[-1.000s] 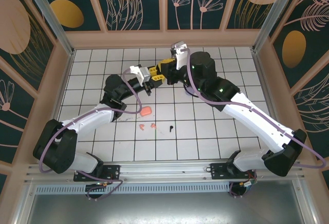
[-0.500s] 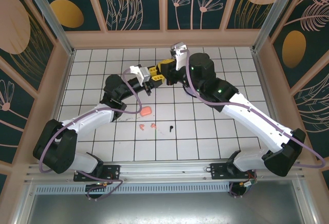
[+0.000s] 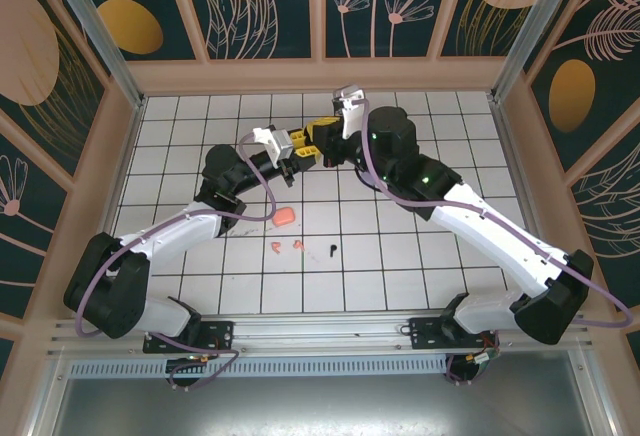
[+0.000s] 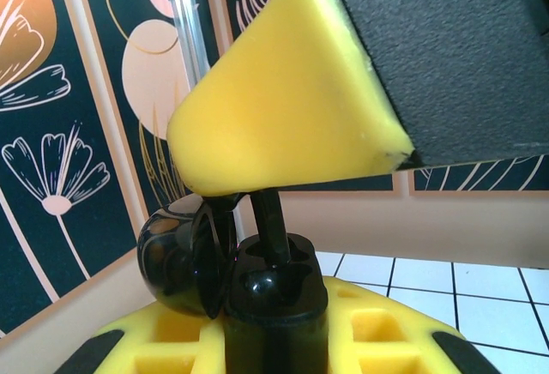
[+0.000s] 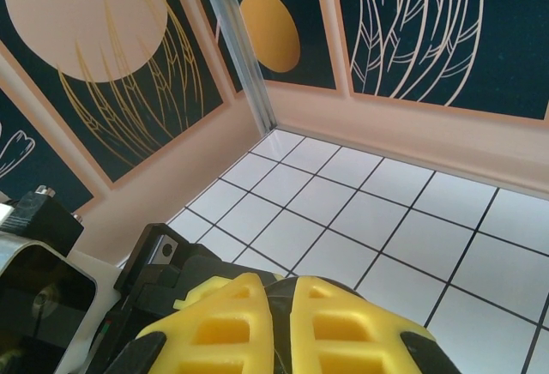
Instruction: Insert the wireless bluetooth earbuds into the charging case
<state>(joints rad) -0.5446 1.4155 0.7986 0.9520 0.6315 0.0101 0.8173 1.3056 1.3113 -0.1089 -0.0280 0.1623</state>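
My left gripper is shut on an open black charging case, whose lid hangs off to the left. The right gripper meets it from above, shut on a black earbud. The earbud's stem stands in the case's far slot, under a yellow right finger. In the right wrist view the right gripper has its pads nearly together on a thin dark sliver. Two salmon-orange earbuds and another black earbud lie on the tiles. The lavender earbuds are out of view.
A salmon-orange case lies on the white tiled floor just behind the loose earbuds. Patterned walls and a pink ledge close off the back and sides. Both arms cross above the middle tiles.
The right arm has sunk very slightly toward the case in the left gripper. The loose earbuds and the salmon case have not moved.
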